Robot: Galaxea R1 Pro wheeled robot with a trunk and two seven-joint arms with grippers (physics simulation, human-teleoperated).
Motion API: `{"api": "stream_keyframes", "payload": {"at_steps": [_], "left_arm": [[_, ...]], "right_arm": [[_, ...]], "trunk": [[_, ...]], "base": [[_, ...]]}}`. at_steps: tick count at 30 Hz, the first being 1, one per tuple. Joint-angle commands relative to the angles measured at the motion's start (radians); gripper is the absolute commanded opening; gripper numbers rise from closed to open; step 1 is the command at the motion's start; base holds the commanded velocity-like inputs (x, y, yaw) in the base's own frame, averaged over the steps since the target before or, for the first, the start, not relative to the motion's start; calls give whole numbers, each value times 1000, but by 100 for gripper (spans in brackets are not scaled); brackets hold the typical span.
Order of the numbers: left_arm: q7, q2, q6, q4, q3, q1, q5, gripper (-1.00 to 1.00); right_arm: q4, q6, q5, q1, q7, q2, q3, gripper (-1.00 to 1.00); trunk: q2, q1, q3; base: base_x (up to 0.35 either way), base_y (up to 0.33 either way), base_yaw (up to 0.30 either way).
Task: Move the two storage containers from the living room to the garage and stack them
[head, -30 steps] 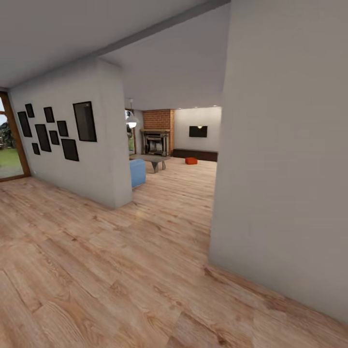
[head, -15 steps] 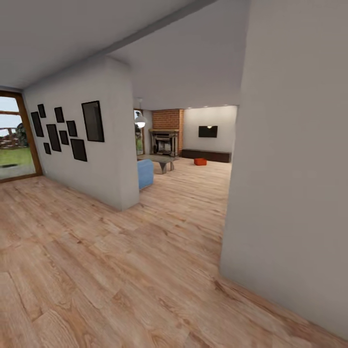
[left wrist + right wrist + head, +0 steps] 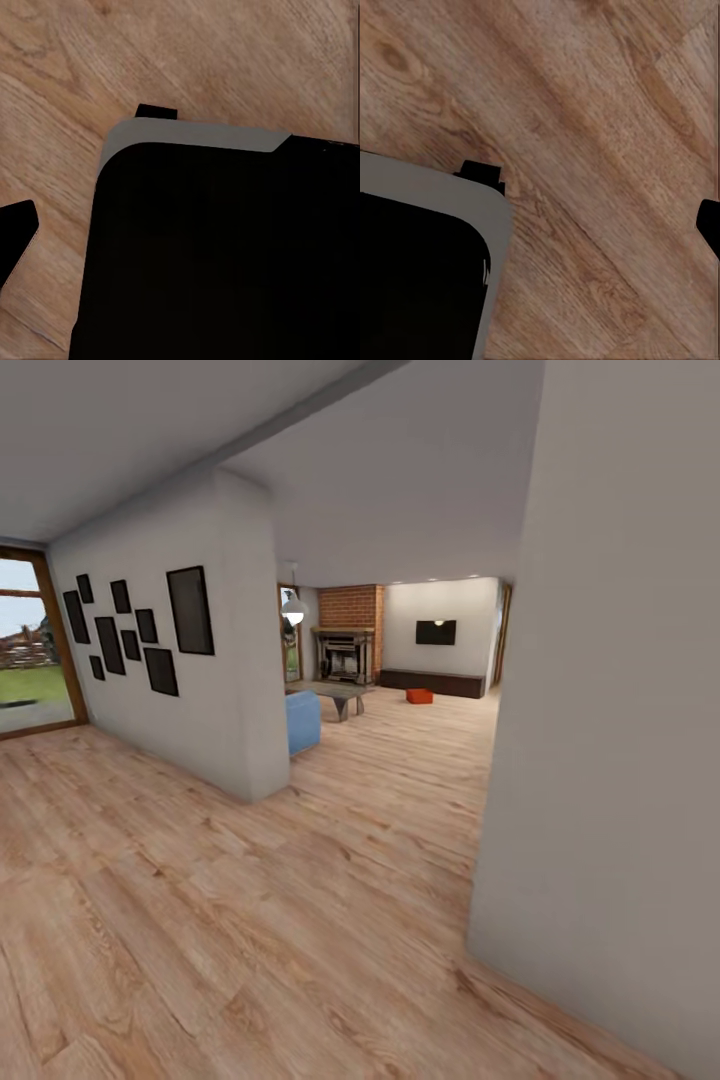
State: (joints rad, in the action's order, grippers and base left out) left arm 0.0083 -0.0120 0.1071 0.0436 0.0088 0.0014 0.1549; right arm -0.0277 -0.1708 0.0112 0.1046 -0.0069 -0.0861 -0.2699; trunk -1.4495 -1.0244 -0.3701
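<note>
left fingers (image 3: 15, 240): dark tip at frame edge | right fingers (image 3: 709, 223): likewise | spread: unclear

View panned leftward: distant red-orange storage container (image 3: 419, 696) and fireplace (image 3: 348, 655) further right in frame.

Black, grey-edged robot body (image 3: 217, 255) over light wood-plank floor (image 3: 225, 60); dark fingertip (image 3: 13, 236) at one edge.

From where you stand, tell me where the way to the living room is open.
Open: the plank floor between the picture wall's corner and the near grey wall, running to the orange container before the dark bench. Crowded: the blue seat and coffee table just past the corner.
</note>
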Motion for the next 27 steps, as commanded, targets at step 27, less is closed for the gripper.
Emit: {"api": "stream_keyframes", "payload": {"at_steps": [27], "left_arm": [[1, 0, 2, 1, 0, 0, 8, 100]], "right_arm": [[-3, -9, 0, 2, 0, 0, -5, 100]], "trunk": [[0, -1, -1]], "base": [[323, 0, 129]]}}
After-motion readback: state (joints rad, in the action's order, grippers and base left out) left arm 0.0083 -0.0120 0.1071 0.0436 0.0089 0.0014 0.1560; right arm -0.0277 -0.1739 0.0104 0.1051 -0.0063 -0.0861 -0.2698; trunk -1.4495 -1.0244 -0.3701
